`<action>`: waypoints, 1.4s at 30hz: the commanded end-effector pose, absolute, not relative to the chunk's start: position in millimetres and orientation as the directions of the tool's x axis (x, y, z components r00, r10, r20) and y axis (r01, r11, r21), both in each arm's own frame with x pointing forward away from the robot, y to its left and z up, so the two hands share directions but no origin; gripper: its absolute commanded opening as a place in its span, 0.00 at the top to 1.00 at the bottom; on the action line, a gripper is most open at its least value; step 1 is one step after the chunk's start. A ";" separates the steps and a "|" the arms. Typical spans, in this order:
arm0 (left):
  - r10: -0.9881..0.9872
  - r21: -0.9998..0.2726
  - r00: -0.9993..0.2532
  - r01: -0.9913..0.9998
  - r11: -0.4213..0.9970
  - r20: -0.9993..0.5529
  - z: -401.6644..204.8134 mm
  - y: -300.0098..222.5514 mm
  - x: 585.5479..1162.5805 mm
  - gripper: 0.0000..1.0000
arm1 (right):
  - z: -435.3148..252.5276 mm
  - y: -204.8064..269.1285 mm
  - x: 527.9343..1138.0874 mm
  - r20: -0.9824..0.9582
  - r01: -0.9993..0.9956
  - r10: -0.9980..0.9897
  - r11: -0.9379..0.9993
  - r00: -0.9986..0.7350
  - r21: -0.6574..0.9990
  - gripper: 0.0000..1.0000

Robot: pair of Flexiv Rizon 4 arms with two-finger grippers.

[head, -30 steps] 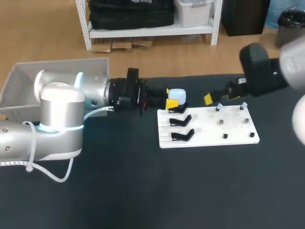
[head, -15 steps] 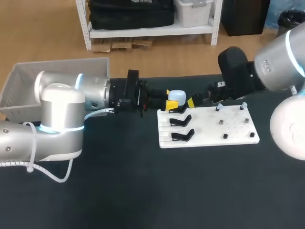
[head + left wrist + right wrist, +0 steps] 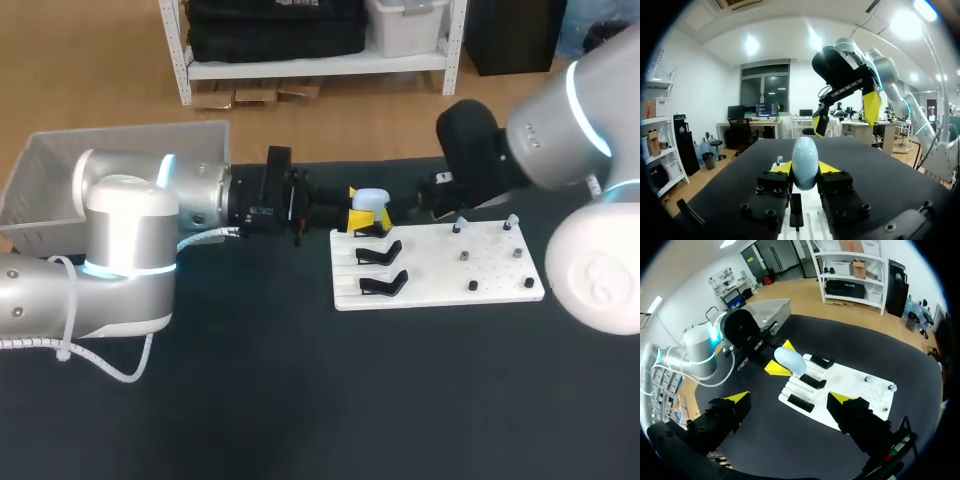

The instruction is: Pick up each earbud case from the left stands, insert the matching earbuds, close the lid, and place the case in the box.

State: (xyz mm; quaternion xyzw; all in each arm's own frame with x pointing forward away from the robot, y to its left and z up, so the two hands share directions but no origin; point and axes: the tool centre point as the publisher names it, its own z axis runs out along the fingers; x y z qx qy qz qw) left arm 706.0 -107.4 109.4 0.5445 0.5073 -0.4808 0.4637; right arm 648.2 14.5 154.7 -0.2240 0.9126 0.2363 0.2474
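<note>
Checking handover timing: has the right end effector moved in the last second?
Yes. In the head view the right end effector has moved left along the white board's far edge, toward the earbud case.

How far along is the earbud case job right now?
Done: nothing that shows; no case is visible in the box. In hand: the left gripper is shut on a pale case, held clear of the stands, with the right gripper open close by. Left: fill it, shut it, put it in the box. All three stands are bare, so this looks like the only case in view.
</note>
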 end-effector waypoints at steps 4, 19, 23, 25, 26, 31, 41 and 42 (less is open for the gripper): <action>0.102 0.021 0.026 0.998 -0.053 -0.994 107.9 -107.6 705.9 1.00 | 145.3 29.9 663.6 -0.544 -0.517 -0.294 0.794 -0.786 0.319 0.00; 0.102 0.021 0.026 0.998 -0.053 -0.994 107.9 -107.6 705.9 1.00 | 132.7 30.9 681.2 -0.537 -0.476 -0.259 0.820 -0.803 0.317 0.00; 0.102 0.021 0.026 0.998 -0.053 -0.994 107.9 -107.6 705.9 1.00 | 129.2 28.7 684.5 -0.534 -0.466 -0.252 0.827 -0.807 0.313 0.00; 0.102 0.021 0.026 0.998 -0.053 -0.994 107.9 -107.6 705.9 1.00 | 127.7 28.0 685.9 -0.532 -0.462 -0.250 0.830 -0.809 0.312 0.00; 0.102 0.021 0.026 0.998 -0.053 -0.994 107.9 -107.6 705.9 1.00 | 127.0 27.6 686.7 -0.531 -0.460 -0.248 0.831 -0.810 0.312 0.00; 0.102 0.021 0.026 0.998 -0.053 -0.994 107.9 -107.6 705.9 1.00 | 123.8 27.3 690.0 -0.534 -0.451 -0.239 0.837 -0.811 0.311 0.00; 0.102 0.021 0.026 0.998 -0.053 -0.994 107.9 -107.6 705.9 1.00 | 120.4 21.6 697.4 -0.536 -0.434 -0.221 0.846 -0.814 0.310 0.00; 0.102 0.021 0.026 0.998 -0.053 -0.994 107.9 -107.6 705.9 1.00 | 119.9 21.3 697.9 -0.536 -0.432 -0.220 0.847 -0.815 0.310 0.00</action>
